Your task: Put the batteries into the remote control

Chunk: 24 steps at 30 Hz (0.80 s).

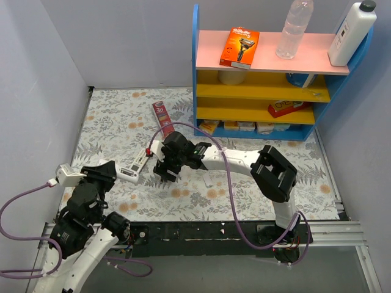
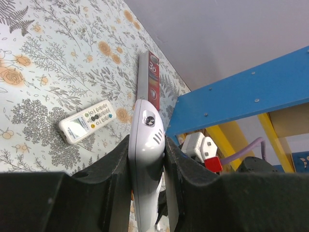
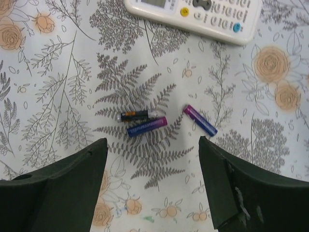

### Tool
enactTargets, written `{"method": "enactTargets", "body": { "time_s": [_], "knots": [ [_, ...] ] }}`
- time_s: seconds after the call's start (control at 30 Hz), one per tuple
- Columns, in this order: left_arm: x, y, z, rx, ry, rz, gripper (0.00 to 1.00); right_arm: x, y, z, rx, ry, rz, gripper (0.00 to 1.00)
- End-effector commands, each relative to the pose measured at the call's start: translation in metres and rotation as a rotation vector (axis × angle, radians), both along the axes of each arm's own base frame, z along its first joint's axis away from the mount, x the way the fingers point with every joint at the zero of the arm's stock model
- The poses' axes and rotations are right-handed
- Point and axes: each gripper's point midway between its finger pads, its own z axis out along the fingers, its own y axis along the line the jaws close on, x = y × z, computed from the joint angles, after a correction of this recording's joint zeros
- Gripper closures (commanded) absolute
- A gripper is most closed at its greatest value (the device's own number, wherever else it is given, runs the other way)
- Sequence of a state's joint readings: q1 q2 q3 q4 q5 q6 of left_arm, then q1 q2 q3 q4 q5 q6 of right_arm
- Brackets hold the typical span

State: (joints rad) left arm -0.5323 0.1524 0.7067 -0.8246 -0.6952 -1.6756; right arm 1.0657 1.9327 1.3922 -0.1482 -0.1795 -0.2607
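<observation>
- Below my right end effector [image 3: 153, 145], on the flowered bench [image 3: 58, 72], lie the batteries [image 3: 147, 125]. Two sit side by side, one blue-purple and one darker with an orange band, and a third, blue-purple, lies a little apart to the right.
- My right end effector hangs over them with its fingers spread wide and nothing between them. All three batteries show in the gap, and none is touched.
- My left end effector [image 2: 147, 144] is clamped tight on the remote control [image 2: 144, 121], a white one held on edge with its far end pointing toward the blue shelf [image 2: 241, 92].
- A second remote [image 2: 87, 121], also white, lies face up on the bench with its buttons showing. It is just beyond the batteries in the right wrist view and apart from the one I hold.
- From above, my two end effectors are near each other, left of the bench's middle.
- A red box [image 1: 162, 113] lies on the bench near the shelf's left end.
- On the shelf's pink top are an orange razor pack [image 1: 239, 47], a clear bottle [image 1: 293, 30] and a white bottle [image 1: 351, 33].
</observation>
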Motion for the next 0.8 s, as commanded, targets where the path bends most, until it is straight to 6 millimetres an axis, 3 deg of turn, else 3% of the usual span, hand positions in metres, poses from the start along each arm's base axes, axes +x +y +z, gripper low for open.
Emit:
{"method": "enactTargets", "body": {
  "time_s": [0.0, 0.33, 0.77],
  "knots": [
    [-0.012, 0.015, 0.007, 0.026, 0.006, 0.038, 1.0, 0.006, 0.036, 0.017, 0.073, -0.08, 0.099, 0.17],
    [-0.012, 0.012, 0.01, 0.032, 0.002, 0.019, 1.0, 0.001, 0.056, -0.015, -0.011, -0.091, 0.157, 0.16],
    [-0.005, 0.002, 0.013, 0.058, -0.011, -0.028, 1.0, 0.0, 0.049, -0.039, -0.092, -0.083, 0.154, 0.16]
  ]
}}
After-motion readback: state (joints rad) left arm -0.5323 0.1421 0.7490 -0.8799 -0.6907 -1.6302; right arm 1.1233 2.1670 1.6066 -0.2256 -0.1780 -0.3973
